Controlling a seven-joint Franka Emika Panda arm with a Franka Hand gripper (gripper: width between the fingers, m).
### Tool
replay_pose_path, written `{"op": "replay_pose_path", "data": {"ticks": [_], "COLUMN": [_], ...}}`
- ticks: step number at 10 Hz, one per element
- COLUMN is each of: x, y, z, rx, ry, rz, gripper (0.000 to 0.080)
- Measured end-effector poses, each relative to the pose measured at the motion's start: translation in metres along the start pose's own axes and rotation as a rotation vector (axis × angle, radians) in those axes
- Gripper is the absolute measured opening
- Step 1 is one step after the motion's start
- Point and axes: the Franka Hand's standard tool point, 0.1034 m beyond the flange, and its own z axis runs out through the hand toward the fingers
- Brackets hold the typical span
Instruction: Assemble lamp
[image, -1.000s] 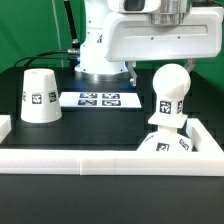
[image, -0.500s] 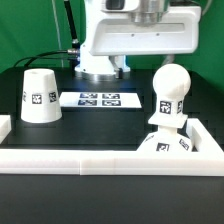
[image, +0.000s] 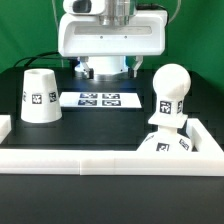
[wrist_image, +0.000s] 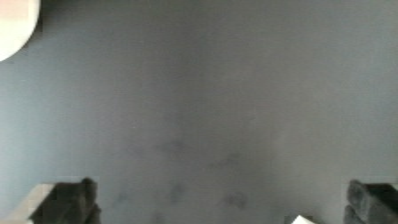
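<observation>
The white cone-shaped shade (image: 40, 95) stands wide end down at the exterior view's left. The ball-shaped bulb (image: 170, 92) stands upright on the blocky base (image: 170, 146) at the exterior view's right, inside the corner of the rail. My gripper (image: 107, 70) hangs high over the open middle of the table, in front of the marker board (image: 100, 99), apart from all three parts. In the wrist view the gripper (wrist_image: 217, 205) is open wide and empty over dark table, with one dark finger (wrist_image: 63, 200) at each side. A blurred white shape (wrist_image: 15, 25) shows at the frame's corner.
A long white border rail (image: 90, 160) runs along the front and turns up at both sides. The robot's base and cables stand at the back behind the marker board.
My gripper has moved toward the exterior view's left, from above the bulb side to over the open middle of the table. The shade, bulb and base have not moved.
</observation>
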Motion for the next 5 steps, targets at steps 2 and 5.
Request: {"op": "replay_pose_path", "data": {"ticks": [2, 5], "x": [-0.0001, -0.0049], "y": [-0.0012, 0.0003], "z": [0.0007, 0.0009], "rx": [0.0, 0.001], "ry": [-0.001, -0.005], "rz": [-0.005, 0.0], "gripper": [0.0699, 0.0699]}}
